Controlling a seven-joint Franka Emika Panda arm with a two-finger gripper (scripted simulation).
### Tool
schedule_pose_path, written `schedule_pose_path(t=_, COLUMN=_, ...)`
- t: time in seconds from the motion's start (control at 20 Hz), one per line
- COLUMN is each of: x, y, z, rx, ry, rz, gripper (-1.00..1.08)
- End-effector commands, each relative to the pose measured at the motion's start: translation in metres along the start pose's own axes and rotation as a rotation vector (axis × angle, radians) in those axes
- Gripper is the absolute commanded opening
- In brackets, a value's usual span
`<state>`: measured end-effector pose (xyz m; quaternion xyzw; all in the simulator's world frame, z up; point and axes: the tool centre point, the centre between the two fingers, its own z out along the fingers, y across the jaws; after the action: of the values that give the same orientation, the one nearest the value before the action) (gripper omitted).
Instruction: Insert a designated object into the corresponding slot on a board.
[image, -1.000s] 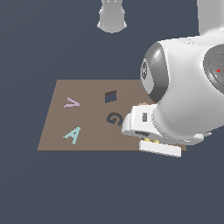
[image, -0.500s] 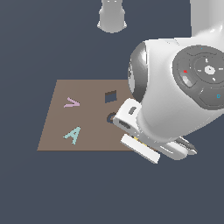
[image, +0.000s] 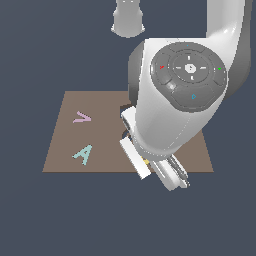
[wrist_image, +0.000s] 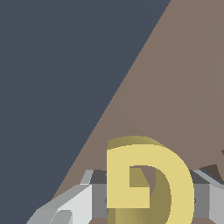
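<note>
Seen in the wrist view: yellow G block (wrist_image: 148, 183) clamped between the two gray fingers (wrist_image: 74, 205) of the gripper (wrist_image: 148, 203), one finger on each flank of the letter, jaws closed on it. Held above the brown board (wrist_image: 175, 100), near one straight edge of it, with the dark blue-gray floor (wrist_image: 52, 65) beyond that edge. Flat face of the G turned toward the wrist camera, its inner notch showing the board through the gap. No contact between block and board discernible; height above the surface impossible to judge.

In the exterior view: bulky white arm (image: 180, 110) looming over the middle and the exterior view's right of the board (image: 65, 145), hiding most of that half. G-shaped slot mostly hidden behind the arm, near the middle of the board. Only a sliver of yellow (image: 145, 162) visible under the wrist, close to the near edge of the board. Gripper (image: 160, 172) tilted, poking down and toward the near edge, jaws themselves not readable from this side.

On the exposed part of the board, toward the exterior view's left: teal letter A (image: 83, 154) lying flat, and a pale pink V shape (image: 82, 118) farther back, well apart from the arm. White robot base (image: 128, 19) standing beyond the far edge of the board.
</note>
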<state>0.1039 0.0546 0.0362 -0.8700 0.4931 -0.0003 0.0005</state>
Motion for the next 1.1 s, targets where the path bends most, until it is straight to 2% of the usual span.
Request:
schedule_pose_path(t=0.0, x=0.005, y=0.009, z=-0.001, rx=0.001, ry=0.0, rz=0.12, gripper=-1.0)
schedule_pose_path(t=0.55, x=0.011, y=0.051, z=-0.003, rx=0.001, ry=0.0, rz=0.579, gripper=-1.0)
schedule_pose_path(t=1.05, x=0.005, y=0.072, z=-0.004, rx=0.0, ry=-0.001, rz=0.823, gripper=-1.0)
